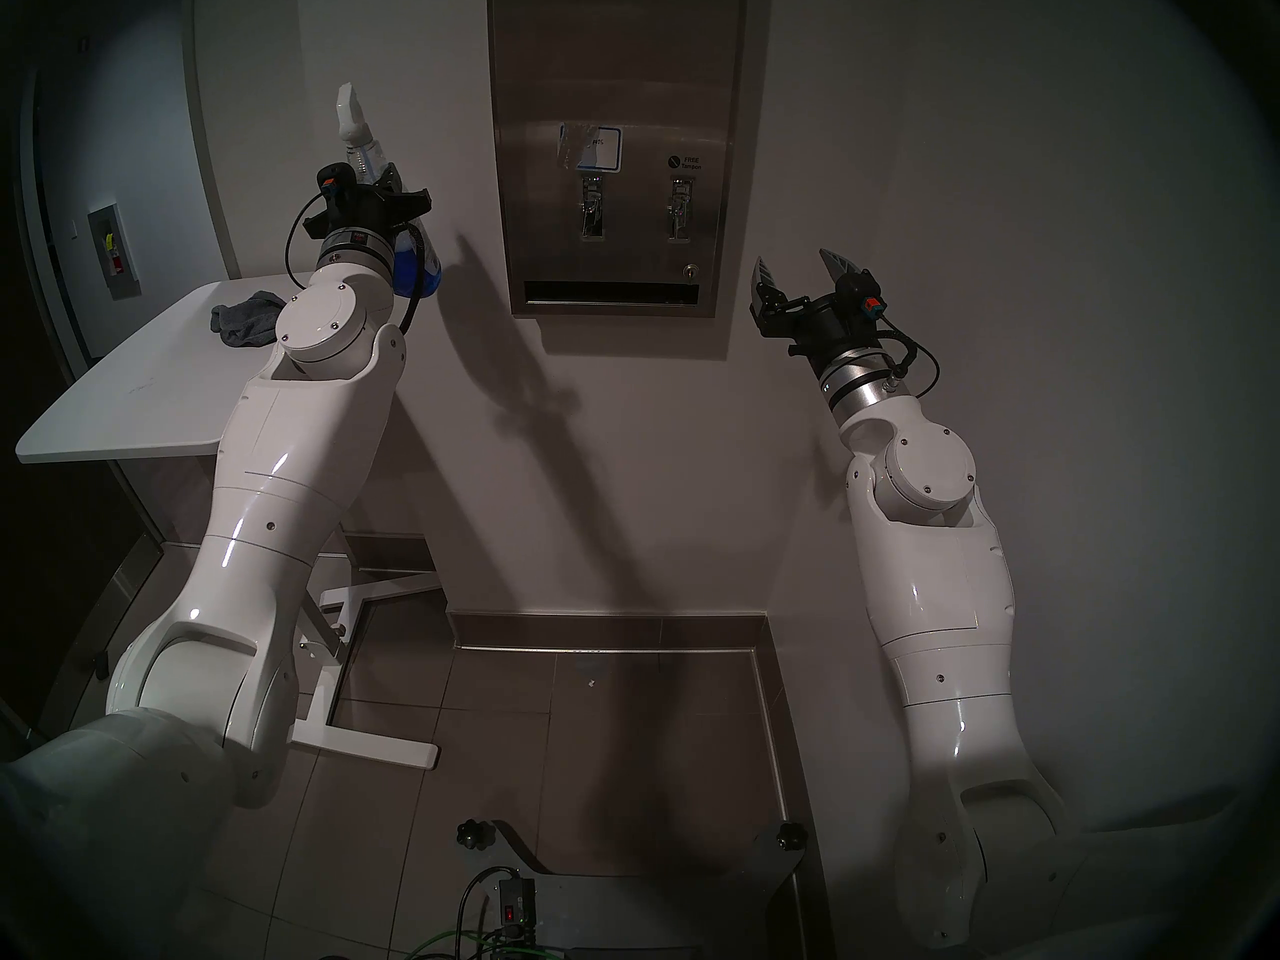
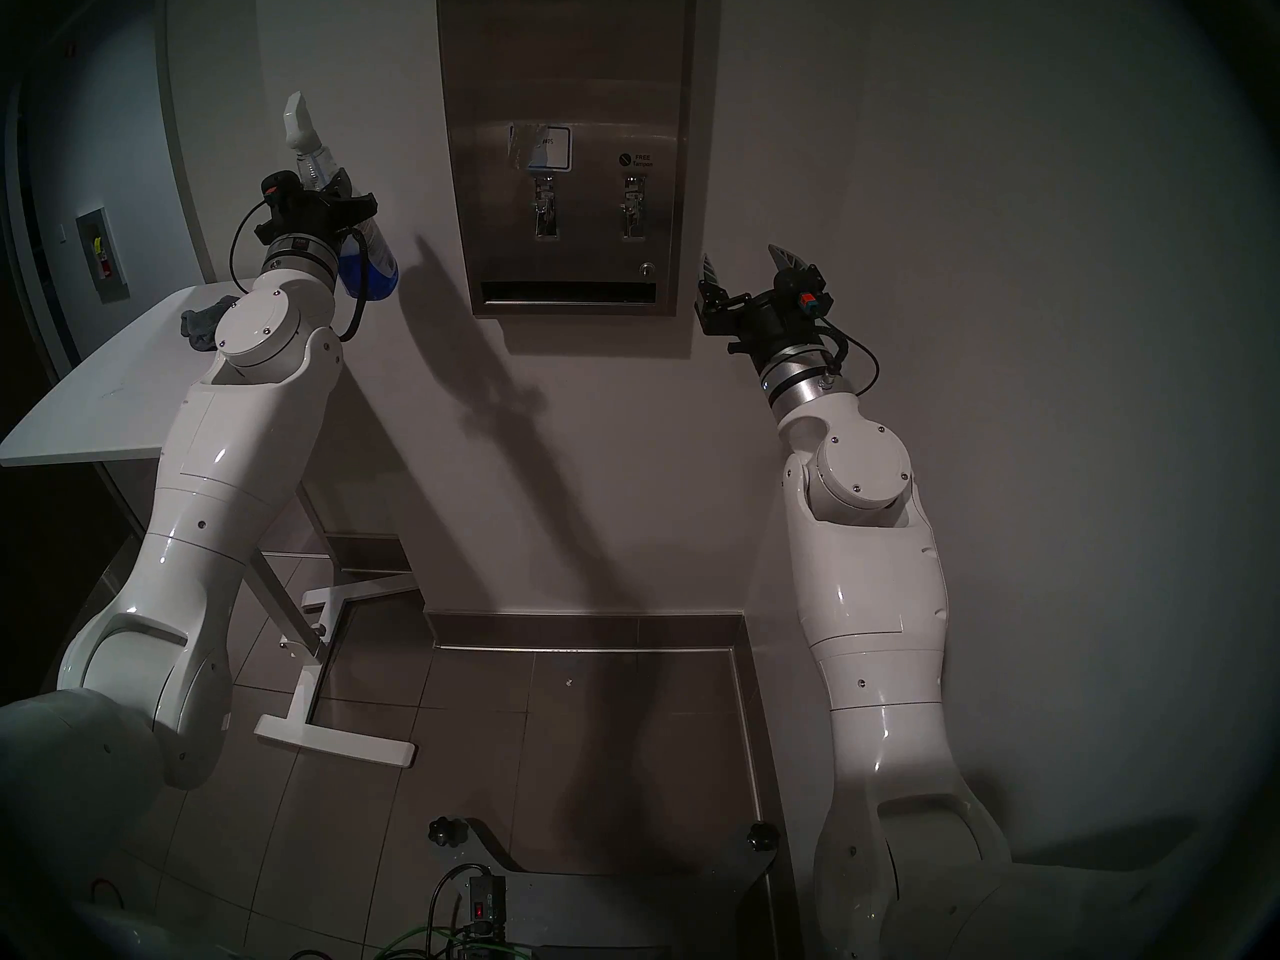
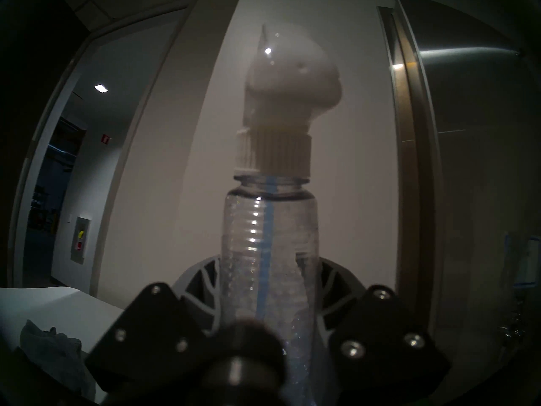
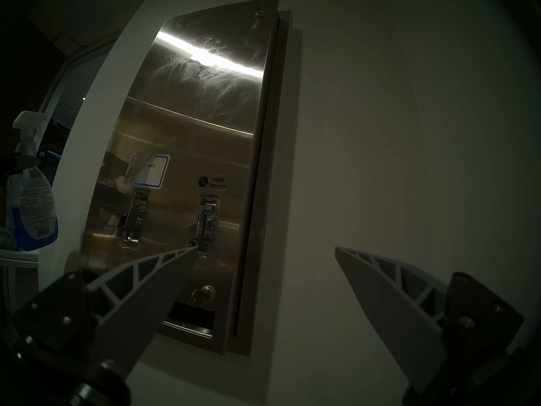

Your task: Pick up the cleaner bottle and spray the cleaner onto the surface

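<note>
Nearest the left wrist camera, the left hand (image 3: 268, 305) is clamped around the neck of the cleaner bottle (image 3: 270, 244), its grey fingers (image 3: 205, 291) pressed to either side of the ribbed clear plastic. Its white trigger nozzle (image 3: 288, 83) stands uppermost, and the blue cleaner (image 1: 415, 273) pools in the lower body below the wrist. From the head, the bottle is raised clear of the white tabletop (image 1: 138, 383), above its far right corner and left of the stainless-steel dispenser front (image 1: 616, 72), not touching it. A grey cloth (image 1: 246, 318) lies crumpled near the tabletop's far edge. The right hand (image 1: 803, 273) hangs empty just right of the dispenser's lower corner, fingers spread wide. Smeared streaks show on the upper steel panel.
</note>
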Tool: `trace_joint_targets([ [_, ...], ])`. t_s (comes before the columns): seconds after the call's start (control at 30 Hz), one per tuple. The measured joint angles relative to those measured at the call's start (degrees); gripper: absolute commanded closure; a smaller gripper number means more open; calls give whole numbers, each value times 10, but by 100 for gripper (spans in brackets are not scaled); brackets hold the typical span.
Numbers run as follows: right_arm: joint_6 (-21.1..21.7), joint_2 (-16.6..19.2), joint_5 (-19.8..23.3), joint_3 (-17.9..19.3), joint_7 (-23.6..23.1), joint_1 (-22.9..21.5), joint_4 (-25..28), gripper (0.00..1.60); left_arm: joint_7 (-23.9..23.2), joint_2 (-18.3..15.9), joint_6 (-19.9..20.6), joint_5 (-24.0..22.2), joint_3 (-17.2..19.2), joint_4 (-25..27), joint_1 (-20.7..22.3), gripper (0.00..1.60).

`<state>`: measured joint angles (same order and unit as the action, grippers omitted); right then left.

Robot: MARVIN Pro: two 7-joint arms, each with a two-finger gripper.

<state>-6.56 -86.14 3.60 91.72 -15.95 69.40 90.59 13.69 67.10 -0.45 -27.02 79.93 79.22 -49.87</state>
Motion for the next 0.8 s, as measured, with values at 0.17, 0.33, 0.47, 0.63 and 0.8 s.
trace_joint_targets([
  [0.17,0,0,0,0,0,0,0,0,-54,-21,9,-19,1,26,-18,160],
  [0.33,0,-1,0,1,-1,0,0,0,-99,-40,16,-33,1,48,-31,160],
  [0.47,0,-1,0,1,-1,0,0,0,-139,-57,23,-46,2,67,-41,160],
  [0.63,0,-1,-1,1,-2,0,0,0,-190,-79,36,-69,3,91,-51,160],
  [0.8,0,-2,-1,2,-2,0,0,0,-243,-99,81,-103,7,119,-58,160],
])
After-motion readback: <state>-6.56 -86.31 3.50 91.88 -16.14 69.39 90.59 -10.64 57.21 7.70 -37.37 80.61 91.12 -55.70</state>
